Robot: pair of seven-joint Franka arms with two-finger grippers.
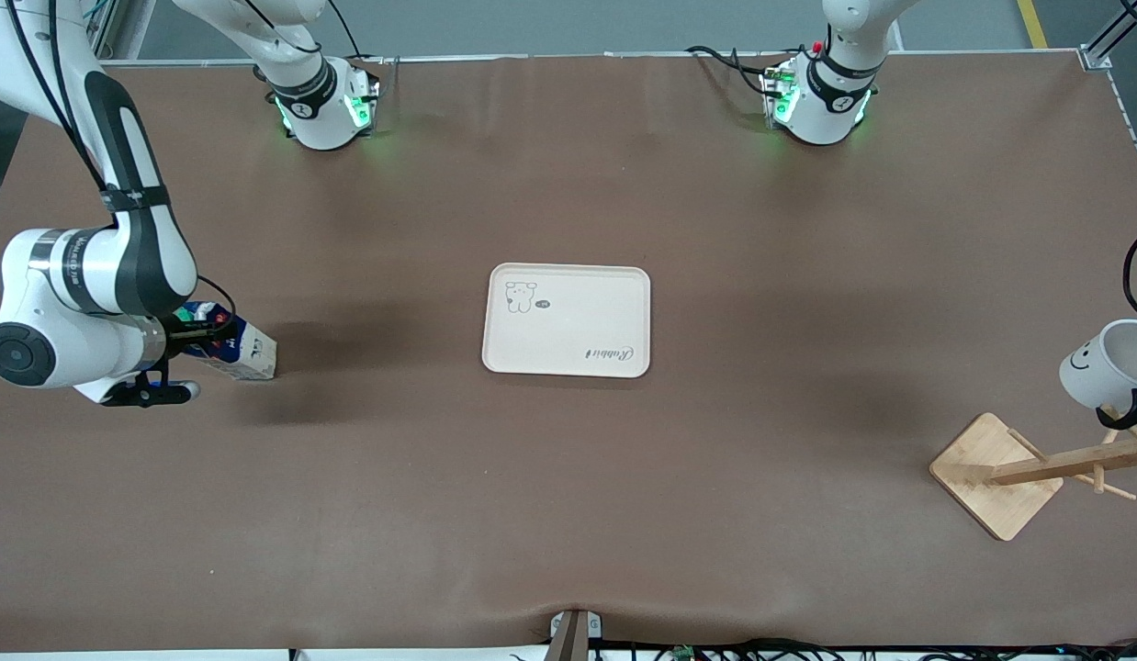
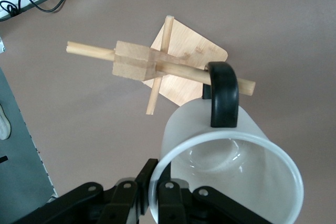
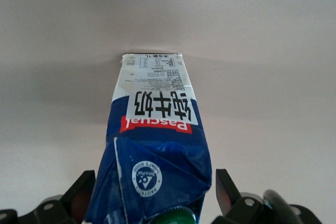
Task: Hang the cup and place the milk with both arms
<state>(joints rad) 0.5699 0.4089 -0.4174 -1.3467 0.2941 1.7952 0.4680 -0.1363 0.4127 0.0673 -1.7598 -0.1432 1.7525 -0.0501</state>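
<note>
The milk [image 1: 236,349] stands upright on the table at the right arm's end. My right gripper [image 1: 194,336] is at its capped top. In the right wrist view the milk [image 3: 155,129] stands between the open fingers [image 3: 227,191] of the right gripper [image 3: 152,195], green cap toward the wrist. The white cup [image 1: 1103,365] hangs in the air over the wooden rack [image 1: 996,473]. My left gripper [image 2: 160,177] is shut on the cup's rim [image 2: 173,156]. The cup's black handle [image 2: 223,94] sits around a peg [image 2: 181,70] of the rack.
A white tray [image 1: 568,321] lies in the middle of the table. The rack's square base [image 1: 977,459] stands at the left arm's end, nearer the front camera than the tray. Cables run along the table's front edge.
</note>
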